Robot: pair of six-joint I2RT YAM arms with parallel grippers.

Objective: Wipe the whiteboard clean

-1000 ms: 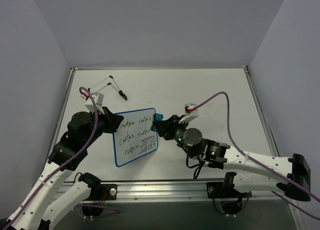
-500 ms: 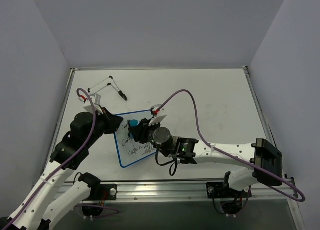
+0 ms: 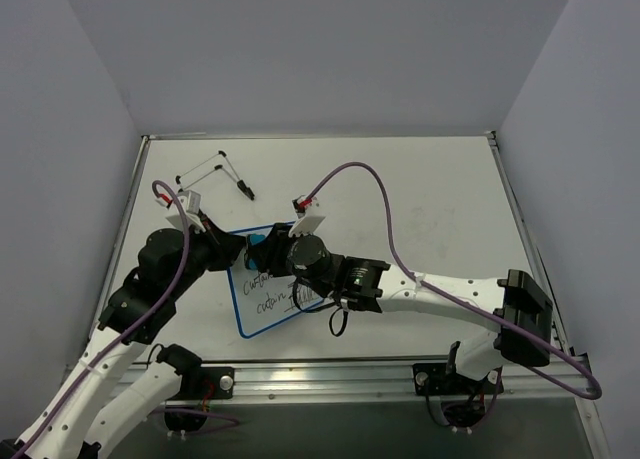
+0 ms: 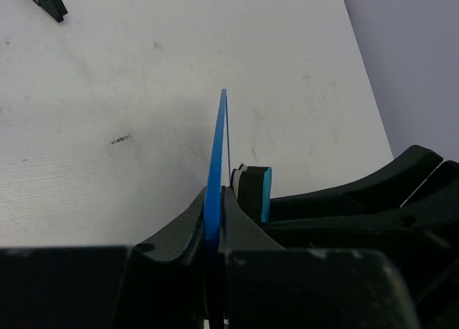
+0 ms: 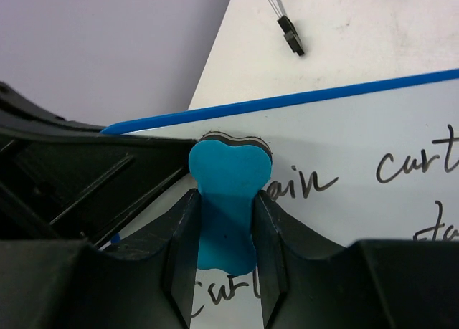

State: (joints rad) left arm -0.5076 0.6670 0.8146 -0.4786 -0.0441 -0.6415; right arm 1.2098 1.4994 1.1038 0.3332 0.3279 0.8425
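Whiteboard (image 3: 265, 304), lower left of centre in the top view, partly written. We see the left gripper (image 4: 215, 203) clamped on its edge, the right gripper (image 5: 226, 207) pinching an eraser (image 5: 229, 168) at its upper left corner. Pressing hard may twist the whiteboard loose.

Robot lab cell: plain grey walls (image 3: 320, 49) enclose a white table (image 3: 420, 179).

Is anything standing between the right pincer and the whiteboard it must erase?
Nothing visible does. The right pincer holds a small blue eraser block directly against the blue-framed white whiteboard, beside black handwriting. The left pincer clamps the board's edge.
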